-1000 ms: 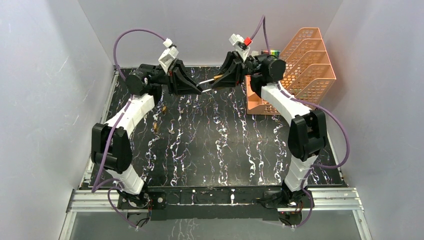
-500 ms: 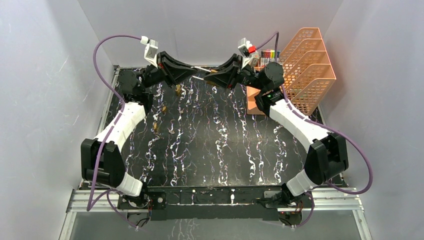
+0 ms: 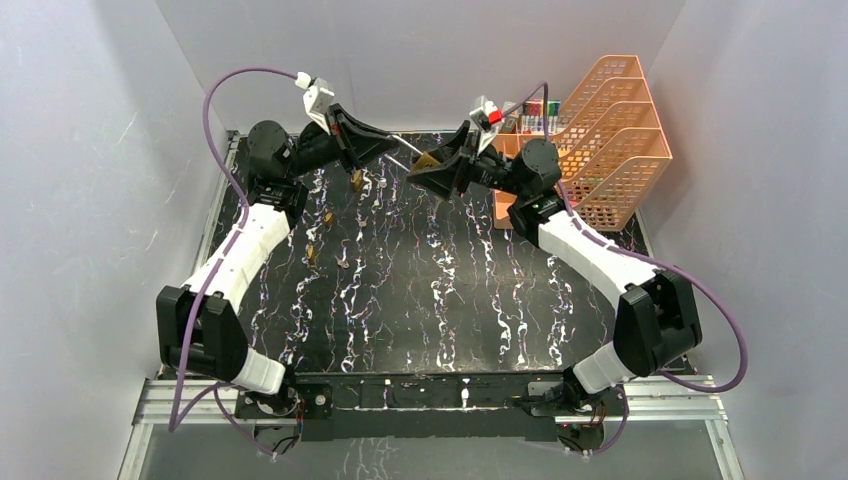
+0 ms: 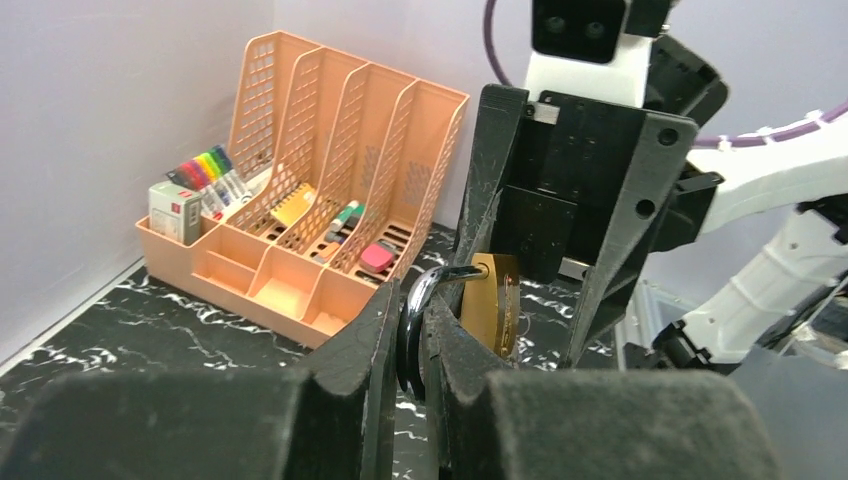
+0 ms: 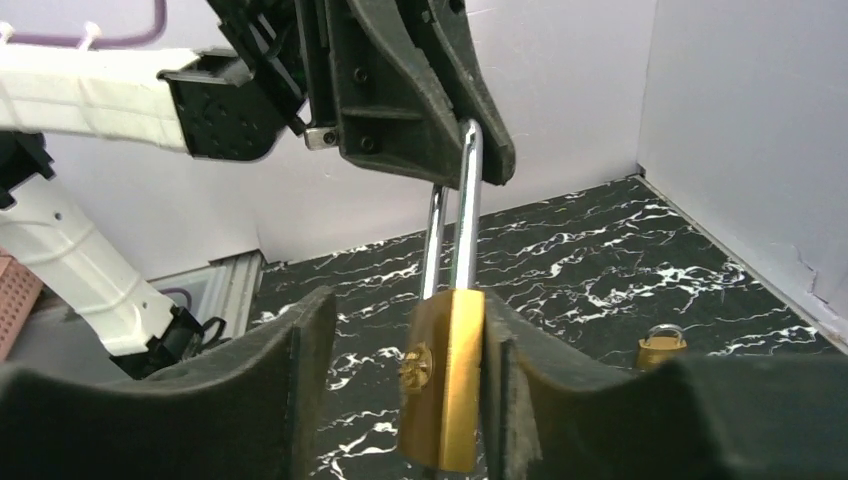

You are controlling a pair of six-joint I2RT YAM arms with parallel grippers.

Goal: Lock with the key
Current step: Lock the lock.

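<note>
The right tool (image 5: pixel 405 385) is opening around the body of the small gold metal padlock (image 5: pixel 445 395). The left tool (image 4: pixel 412 340) is pinching its silver hoop (image 4: pixel 445 273). Both are hanging in the air left of the orange plastic file rack (image 3: pixel 600 130). Pushing hoop and body straight together is looking best. Compared with before, both tools are sitting farther from the rack.

Padlock (image 5: pixel 443 390) is held off the worktop (image 3: pixel 450 300), between the two sets of jaws, which face each other over its far middle. The body sits inside the right jaws. The shackle (image 5: pixel 469 200) runs left into the left jaws, clamped there. Rack (image 3: pixel 612 140) stands on the worktop behind the right jaws, in the far right corner. Several loose padlocks (image 3: pixel 312 253) lie on the worktop beneath the left jaws and under that arm.
</note>
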